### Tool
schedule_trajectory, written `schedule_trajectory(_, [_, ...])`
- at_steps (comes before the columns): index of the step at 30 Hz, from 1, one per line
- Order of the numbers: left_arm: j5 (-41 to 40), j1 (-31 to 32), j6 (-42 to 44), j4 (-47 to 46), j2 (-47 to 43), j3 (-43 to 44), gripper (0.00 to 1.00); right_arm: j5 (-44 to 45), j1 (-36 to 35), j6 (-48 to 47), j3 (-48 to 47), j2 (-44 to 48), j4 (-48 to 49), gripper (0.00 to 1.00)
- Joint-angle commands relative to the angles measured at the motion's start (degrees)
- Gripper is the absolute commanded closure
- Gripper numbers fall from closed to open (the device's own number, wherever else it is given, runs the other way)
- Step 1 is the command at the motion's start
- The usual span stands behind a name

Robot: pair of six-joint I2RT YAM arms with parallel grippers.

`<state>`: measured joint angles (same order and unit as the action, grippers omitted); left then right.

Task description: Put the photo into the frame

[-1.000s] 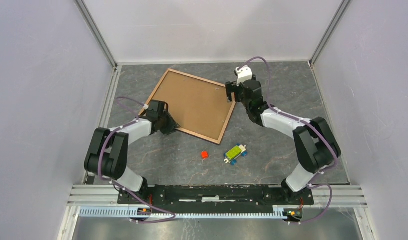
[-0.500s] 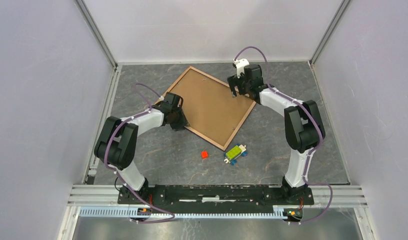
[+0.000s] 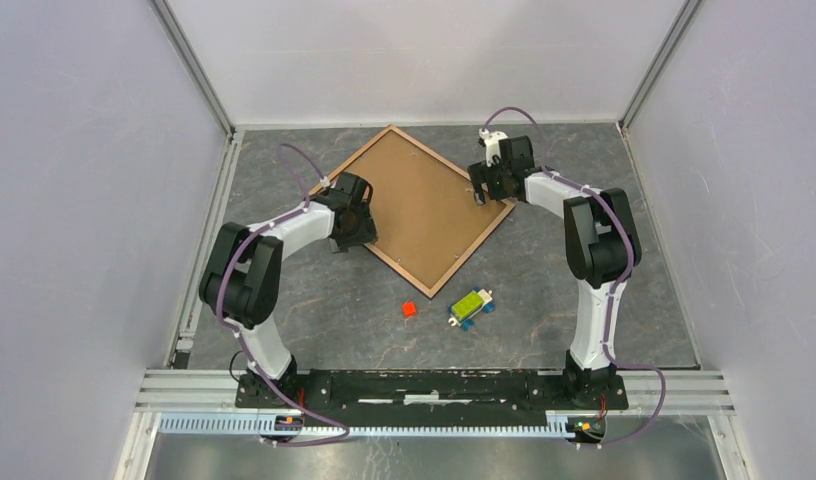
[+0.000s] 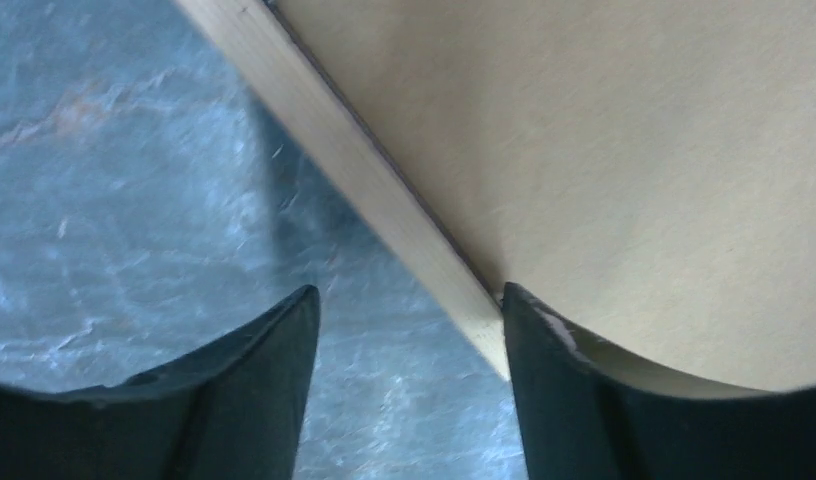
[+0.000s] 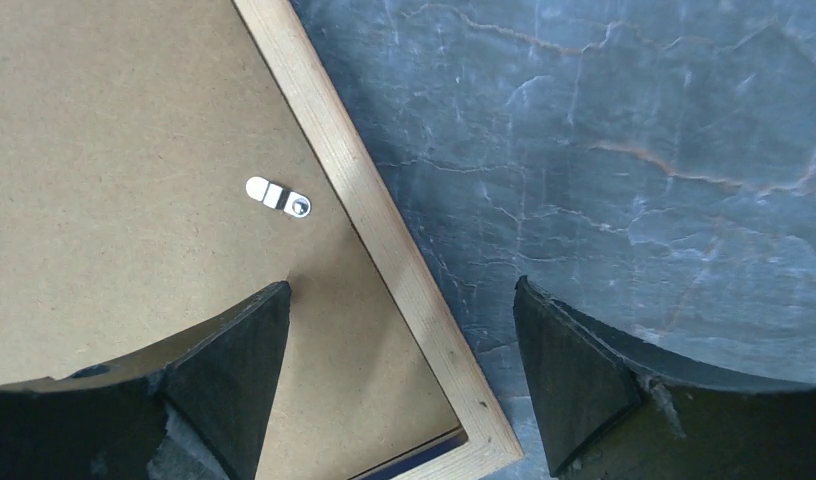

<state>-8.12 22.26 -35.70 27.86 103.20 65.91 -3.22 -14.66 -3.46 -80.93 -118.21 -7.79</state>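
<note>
The frame [image 5: 381, 215] lies back-up, backing board [image 5: 134, 120] in, photo unseen; left gripper [image 4: 409, 295] and right gripper [image 5: 402, 283] straddle its opposite rails, jaws parted, holding nothing; best to close squarely before lifting.

A dark grey, marble-veined table [image 3: 584, 290] fills the middle of the overhead view. At upper centre a light wood frame [image 3: 474, 250] lies flat on it, turned like a diamond, its brown backing board [image 3: 424, 205] facing up. Below the frame's lowest corner sit a small red block [image 3: 408, 309] and, to its right, a green toy car [image 3: 471, 307] with blue wheels.
</note>
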Motion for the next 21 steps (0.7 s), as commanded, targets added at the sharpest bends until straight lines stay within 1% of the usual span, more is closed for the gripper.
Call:
schedule_trajectory(1, [-1.0,-0.3,4.4,-3.4,-9.3,-8.3,0.17,-5.0,1.7,2.5,-4.2,-2.8,-1.2,0.16])
schedule_trajectory(2, [0.4,-0.4,3.5,-4.7,-10.6,-9.6,0.14,-5.7,1.9,2.9,-4.8,-3.3,-1.8,0.19])
schedule_trajectory(3, [2.1,-0.4,2.4,-5.6,-11.5,-10.9,0.12,-6.4,2.0,3.2,-4.9,-3.4,-2.2,0.22])
schedule_trajectory(5, [5.6,-0.4,0.1,-8.7,-11.9,-13.0,0.11,-8.3,2.1,3.4,-3.8,-2.7,-2.1,0.28])
schedule_trajectory(6, [7.3,-0.4,-0.8,-9.8,-11.3,-13.5,0.11,-9.3,2.1,5.0,-2.6,-2.2,-1.4,0.31])
schedule_trajectory(9, [9.4,-0.5,-2.8,-10.9,-8.0,-12.8,0.17,-12.1,2.2,7.9,2.5,0.3,1.4,0.44])
schedule_trajectory(12, [12.6,-2.2,-4.3,-12.5,-4.4,-11.5,0.24,-13.7,2.0,11.2,9.6,3.9,5.3,0.52])
schedule_trajectory(14, [14.3,-3.7,-5.1,-13.9,-2.8,-10.8,0.29,-14.5,2.0,13.2,14.4,6.9,8.6,0.56])
schedule_trajectory(16, [14.1,-4.7,-4.7,-14.0,-1.6,-9.4,0.32,-15.5,2.1,14.0,17.8,9.6,10.7,0.59])
schedule_trajectory(19, [11.5,-6.0,-3.1,-11.7,-0.7,-7.0,0.35,-17.2,1.9,13.4,20.7,13.2,10.6,0.61])
schedule_trajectory(21, [9.2,-6.2,-2.0,-10.3,-1.0,-6.3,0.4,-18.4,1.8,11.7,21.4,14.7,9.5,0.61])
